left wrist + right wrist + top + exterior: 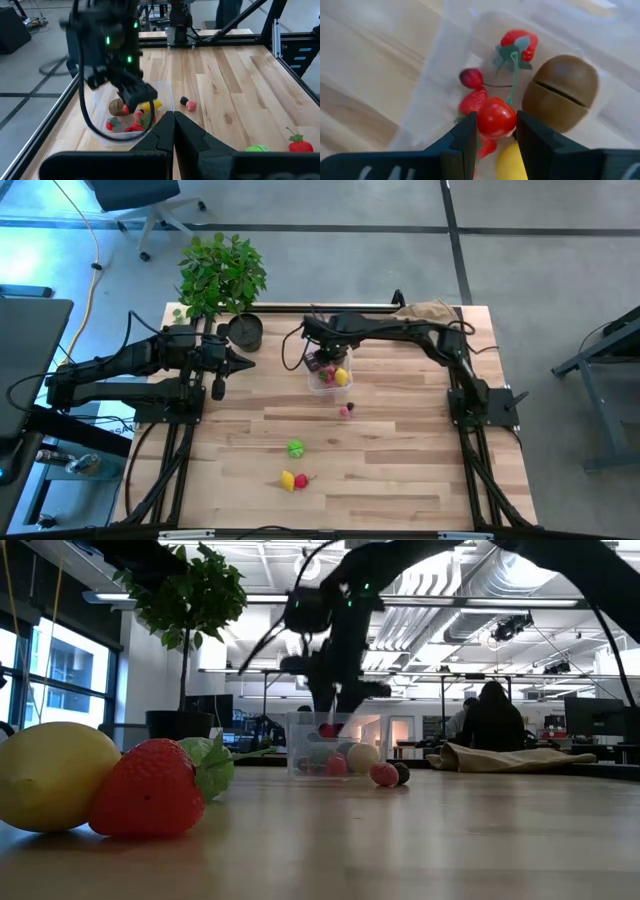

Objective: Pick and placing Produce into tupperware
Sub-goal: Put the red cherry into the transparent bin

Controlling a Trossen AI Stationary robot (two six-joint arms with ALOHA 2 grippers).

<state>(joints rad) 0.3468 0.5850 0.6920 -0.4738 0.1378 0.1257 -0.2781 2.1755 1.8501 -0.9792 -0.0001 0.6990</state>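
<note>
Right gripper (pixel 494 131): my fingers part-closed on round red berry (pixel 496 119), held directly above tupperware (pixel 322 383). Below fingertips in tub: kiwi (pixel 560 94), strawberries, lemon. Berry round, no clear long axis; tub's long axis not clear to me. Left gripper (pixel 173 131): closed, empty, waiting well apart. Remaining outside: green fruit (pixel 295 448), lemon-strawberry pair (pixel 293 480), two small pieces (pixel 346 410) beside tub. Judged about half done.

An open-plan lab: exposed ceiling ducts (pixel 480 590), monitors (pixel 590 720), seated person (pixel 492 715).
</note>
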